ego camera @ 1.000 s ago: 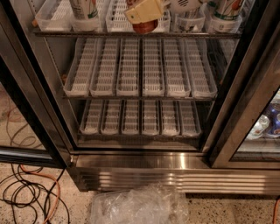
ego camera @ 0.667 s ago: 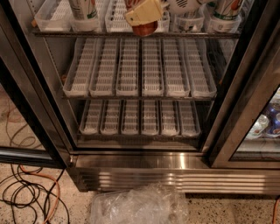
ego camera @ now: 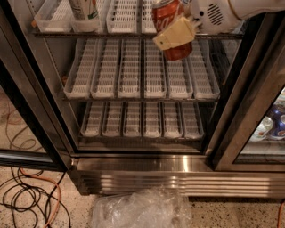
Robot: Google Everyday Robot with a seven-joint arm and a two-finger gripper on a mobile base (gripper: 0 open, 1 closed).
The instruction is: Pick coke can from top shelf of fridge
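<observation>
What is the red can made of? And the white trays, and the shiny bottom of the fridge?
The coke can, held in the gripper near the top, is probably painted metal: glossy red with a sheen. The white trays look like matte plastic, moulded full of slots. The fridge base looks like brushed stainless steel: silvery, with streaky reflections.

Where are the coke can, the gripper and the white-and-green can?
coke can (ego camera: 165,13): camera view, on its red upper side with the white lettering.
gripper (ego camera: 177,34): camera view, top middle, on the beige finger clamped across the coke can.
white-and-green can (ego camera: 84,9): camera view, top left, on its side wall.
</observation>
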